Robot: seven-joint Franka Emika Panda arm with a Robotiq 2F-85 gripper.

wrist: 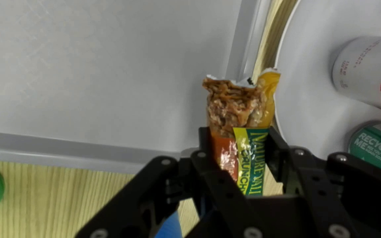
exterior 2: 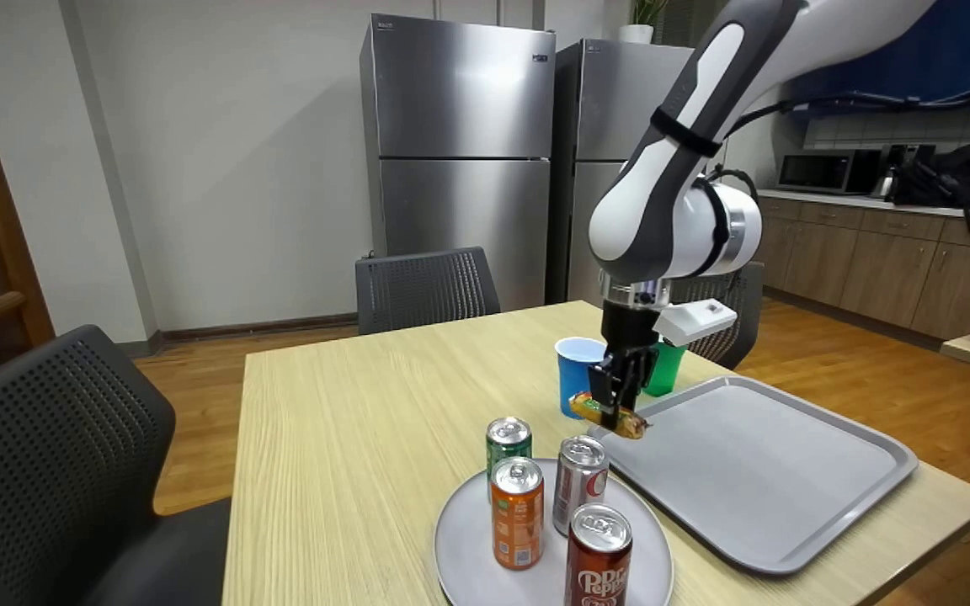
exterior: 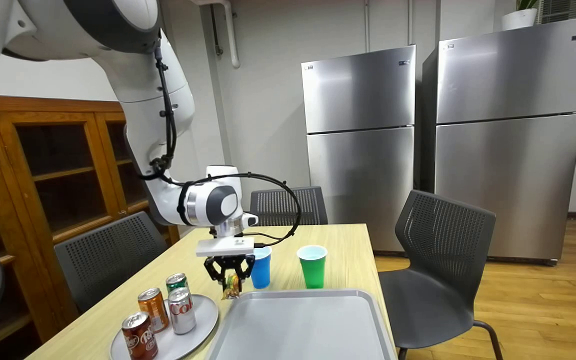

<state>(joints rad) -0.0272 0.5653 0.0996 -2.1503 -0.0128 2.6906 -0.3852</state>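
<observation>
My gripper [wrist: 238,135] is shut on a wrapped Nature Valley granola bar [wrist: 238,105], its fingers pressing the wrapper from both sides. One end of the bar sticks out beyond the fingertips. In both exterior views the bar [exterior 2: 632,427] hangs near a corner of the grey tray [exterior 2: 771,454], between that tray and the round plate [exterior 2: 466,539]. Whether it touches the tray rim cannot be told. Close behind the gripper [exterior: 232,284] stands a blue cup [exterior: 261,270], with a green cup [exterior: 313,270] beside it.
Several cans stand upright on the plate: green [exterior 2: 508,446], orange [exterior 2: 519,515], silver Diet Coke [exterior 2: 579,488] and Dr Pepper [exterior 2: 599,560]. Dark chairs [exterior: 440,280] surround the wooden table [exterior 2: 342,438]. Two steel refrigerators [exterior: 360,150] stand behind.
</observation>
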